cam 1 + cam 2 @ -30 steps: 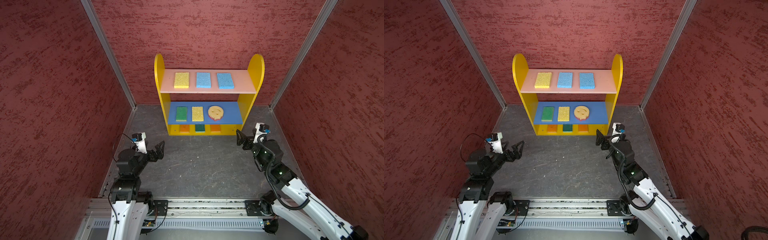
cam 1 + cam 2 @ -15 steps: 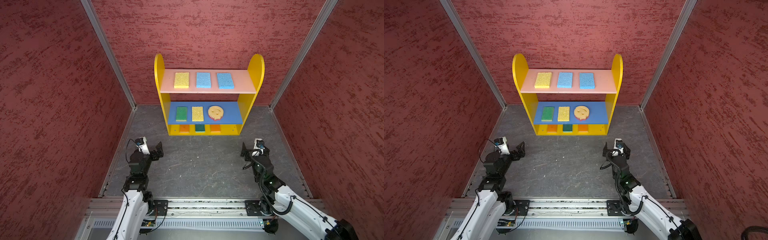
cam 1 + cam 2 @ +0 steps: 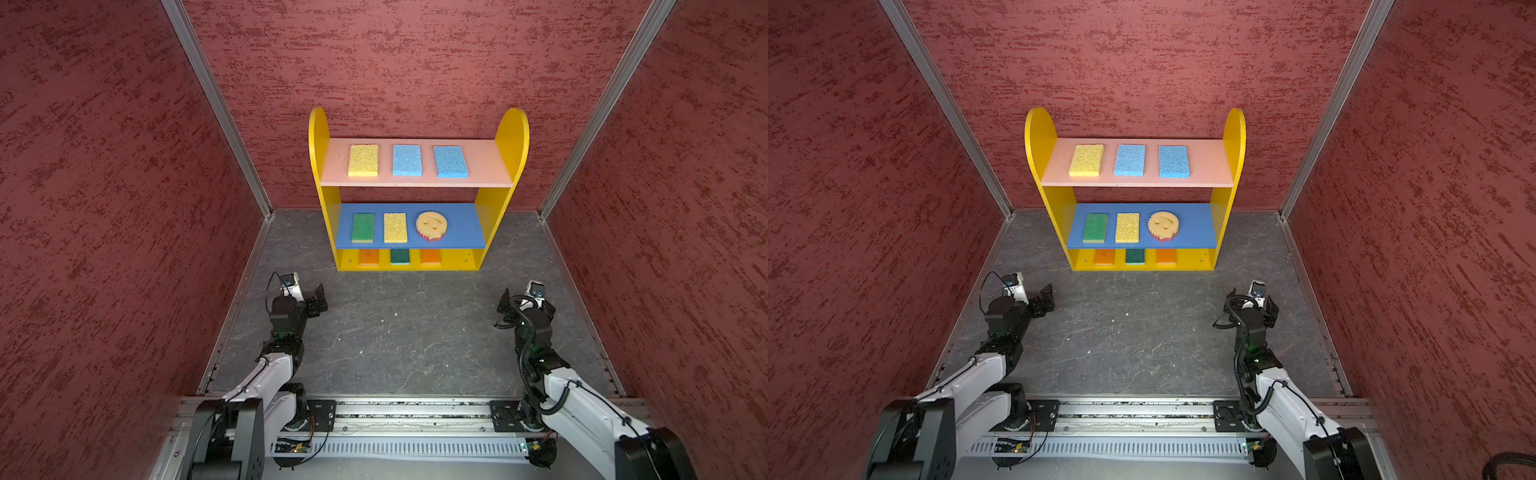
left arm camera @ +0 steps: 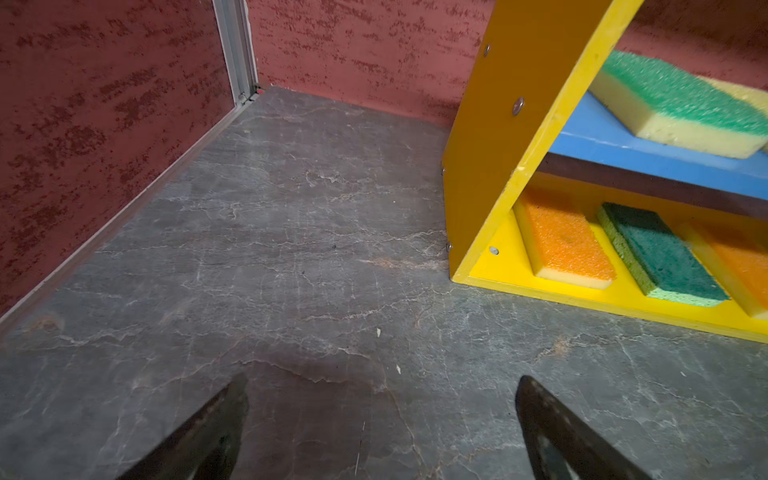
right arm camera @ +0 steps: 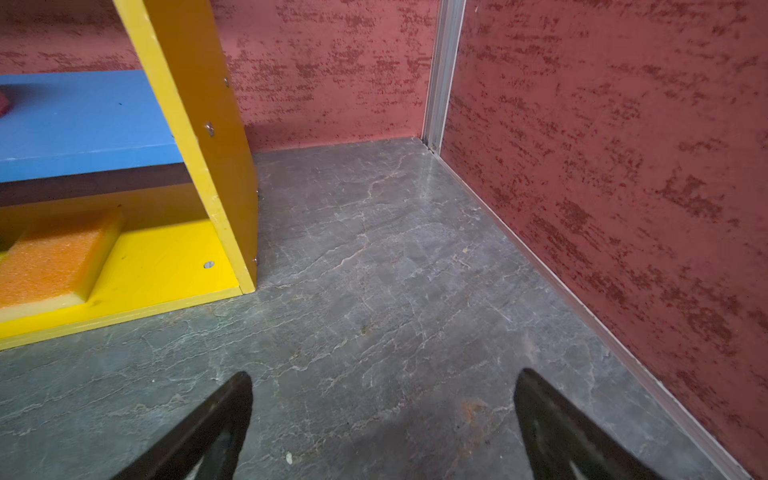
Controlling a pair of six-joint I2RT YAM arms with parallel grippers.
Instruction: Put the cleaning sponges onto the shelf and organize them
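The shelf (image 3: 513, 137) stands at the back wall in both top views. Its pink top board holds a yellow sponge (image 3: 363, 160) and two blue sponges (image 3: 407, 159). A green sponge (image 3: 363, 227), a yellow one (image 3: 395, 227) and the round smiley sponge (image 3: 432, 225) lie on the blue board. On the bottom board sit an orange sponge (image 4: 565, 245), a dark green one (image 4: 660, 253) and another orange one (image 5: 50, 257). My left gripper (image 3: 313, 297) (image 4: 382, 386) and right gripper (image 3: 524, 303) (image 5: 382, 382) hover open and empty over the floor, in front of the shelf's two corners.
Red textured walls (image 3: 124, 208) close in the left, right and back sides. The grey stone-look floor (image 3: 407, 332) spreads between the arms and the shelf. A metal rail (image 3: 415, 415) with both arm bases runs along the near edge.
Both arms have folded down and back toward the rail. The right gripper has drawn away from the shelf, to the right. Both grippers stayed open and the sponges have not moved.
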